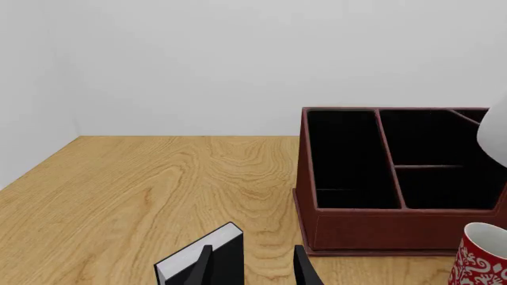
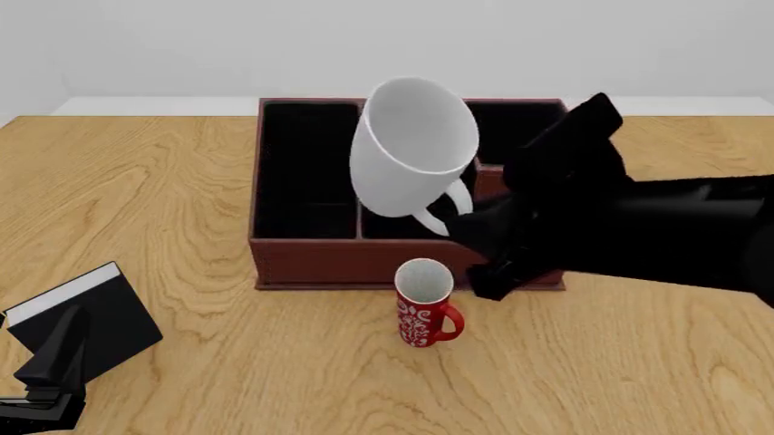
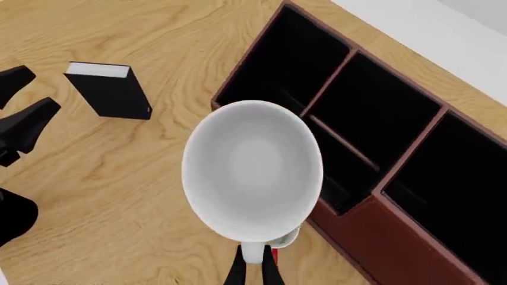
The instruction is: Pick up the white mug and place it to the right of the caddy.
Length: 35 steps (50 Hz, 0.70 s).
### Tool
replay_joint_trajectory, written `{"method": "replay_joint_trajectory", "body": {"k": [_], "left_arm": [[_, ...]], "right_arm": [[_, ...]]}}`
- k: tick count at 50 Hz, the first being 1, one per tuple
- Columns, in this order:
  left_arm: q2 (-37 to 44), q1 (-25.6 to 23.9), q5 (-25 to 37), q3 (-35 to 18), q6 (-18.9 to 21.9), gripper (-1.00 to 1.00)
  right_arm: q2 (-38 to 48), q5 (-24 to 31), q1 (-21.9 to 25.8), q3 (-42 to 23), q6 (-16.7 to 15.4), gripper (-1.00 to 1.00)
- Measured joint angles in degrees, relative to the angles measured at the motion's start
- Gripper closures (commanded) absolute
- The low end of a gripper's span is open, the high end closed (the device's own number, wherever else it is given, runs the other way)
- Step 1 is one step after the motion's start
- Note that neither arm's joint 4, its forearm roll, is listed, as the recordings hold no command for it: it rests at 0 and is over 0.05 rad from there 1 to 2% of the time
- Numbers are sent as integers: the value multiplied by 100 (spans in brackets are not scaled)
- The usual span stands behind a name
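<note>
The table (image 2: 181,208) has a light wood top with wavy, looping grain, and it fills most of every view. Behind its far edge stands a plain pale grey wall (image 2: 387,45), bare and evenly lit. In the left wrist view a second wall (image 1: 32,89) meets it at a corner. The light is soft, with faint shadows.

Bare table (image 2: 677,362) right of caddy (image 2: 303,258); red mug (image 2: 423,304) just in front.

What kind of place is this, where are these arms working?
Likely a simulated tabletop test scene, not a real room: a bare wooden table against blank white walls, holding only a caddy, a white mug held aloft, a red mug and a black box.
</note>
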Motion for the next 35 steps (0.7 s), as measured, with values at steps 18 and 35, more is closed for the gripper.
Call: {"method": "replay_joint_trajectory", "body": {"k": [18,35], "left_arm": [[0,0,0,0,0,-100],[0,0,0,0,0,-100]], "right_arm": [[-748,208,-592,472,99,100],[-1491,627,-1246,741,91,100]]}}
